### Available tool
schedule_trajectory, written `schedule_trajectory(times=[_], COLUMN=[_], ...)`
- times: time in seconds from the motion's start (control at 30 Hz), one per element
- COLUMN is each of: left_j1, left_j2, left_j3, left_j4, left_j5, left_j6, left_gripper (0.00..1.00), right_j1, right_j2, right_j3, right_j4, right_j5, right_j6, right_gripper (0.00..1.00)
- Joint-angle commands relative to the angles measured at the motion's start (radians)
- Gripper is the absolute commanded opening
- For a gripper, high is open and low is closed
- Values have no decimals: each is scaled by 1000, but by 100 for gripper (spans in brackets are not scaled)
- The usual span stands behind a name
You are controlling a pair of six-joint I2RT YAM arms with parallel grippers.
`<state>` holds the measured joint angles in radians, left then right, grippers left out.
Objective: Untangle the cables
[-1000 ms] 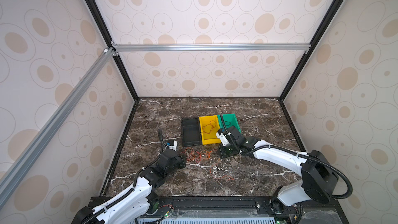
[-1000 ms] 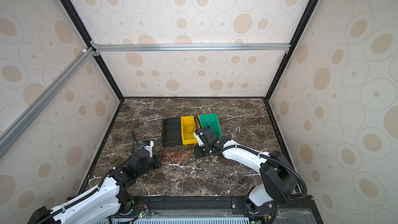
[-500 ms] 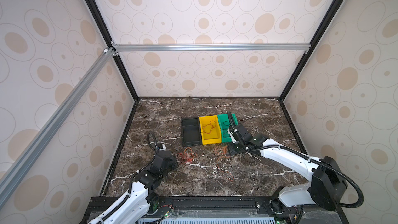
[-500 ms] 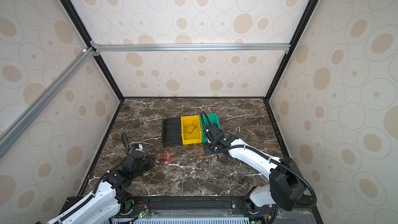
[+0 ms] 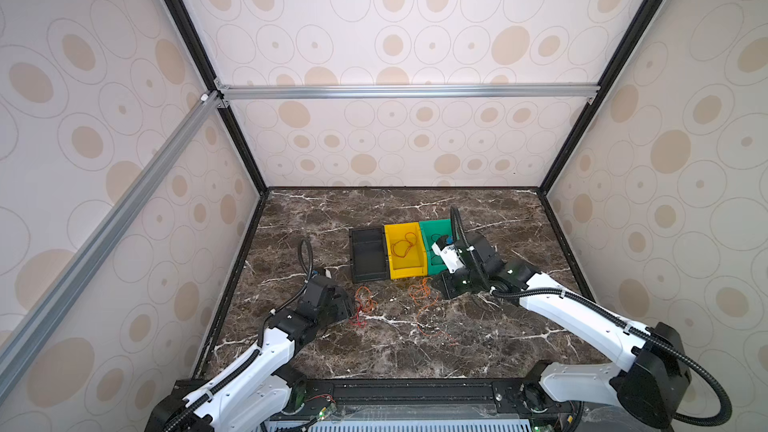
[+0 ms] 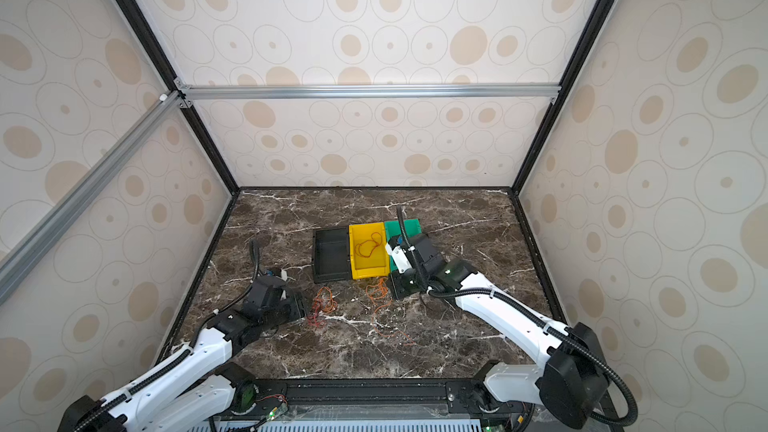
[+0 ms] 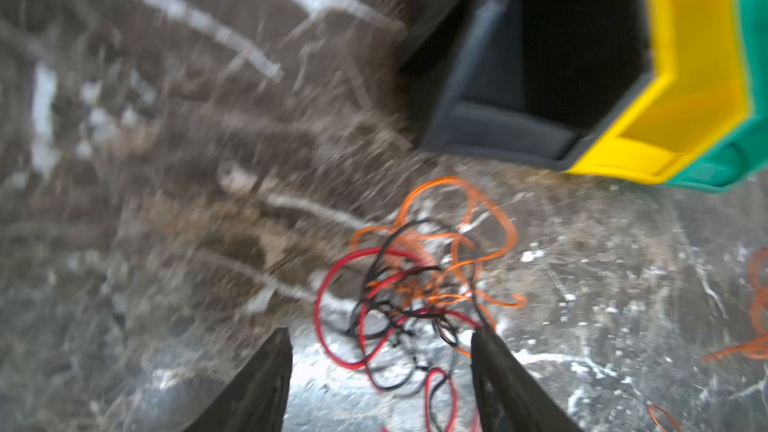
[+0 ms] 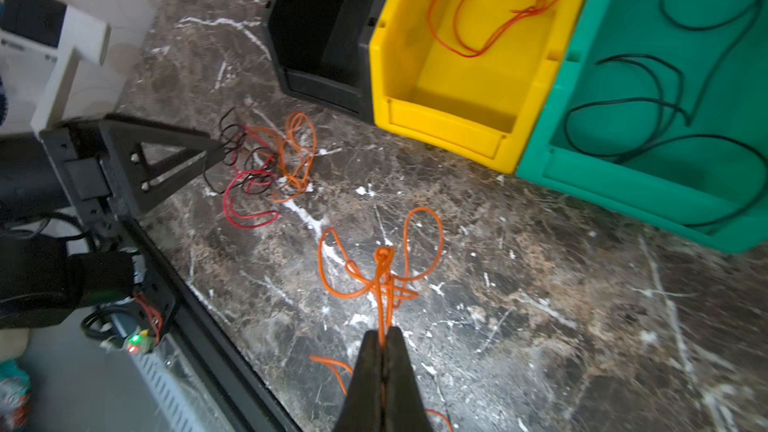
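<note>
cables (image 7: 415, 284): red, black and orange knot on the counter (image 5: 498, 347), left of centre | left gripper (image 7: 382, 332): jaws spread, straddling its end | right gripper (image 8: 384, 332): pinched tight on orange strand (image 8: 382, 272), just before yellow bin (image 8: 449, 122) | green bin (image 8: 623, 184): black loops inside

We are seeing the left wrist view smeared by blur: the tangle of cables (image 7: 415, 284) is showing no clear crossings and is running off the picture's edge between the left gripper's (image 7: 381, 332) jaws. The black bin (image 7: 490, 110), yellow bin (image 7: 698, 56) and green bin (image 7: 758, 35) are being cropped there. An orange cable (image 8: 384, 280) is disappearing between the right gripper's (image 8: 384, 332) jaws. In both top views the strands are reading too small to separate.
</note>
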<state>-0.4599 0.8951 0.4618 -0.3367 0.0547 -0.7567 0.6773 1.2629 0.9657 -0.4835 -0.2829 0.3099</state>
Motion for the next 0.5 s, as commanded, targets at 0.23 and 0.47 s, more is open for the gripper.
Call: schedule_trajectory(times=[0.23, 0.47], left_j1=[-1, -62], left_j2=[36, 13], left_j3=[219, 167], left_j4=[-138, 159], left_j5=[91, 328], left_j6=[173, 137], left_gripper=[76, 75], right_j1=[-2, -3], right_j2=[23, 51], right_j3=[22, 26], right_j4=[57, 87], right_j5=[-117, -158], right_j6=[-17, 7], right_gripper=[0, 0])
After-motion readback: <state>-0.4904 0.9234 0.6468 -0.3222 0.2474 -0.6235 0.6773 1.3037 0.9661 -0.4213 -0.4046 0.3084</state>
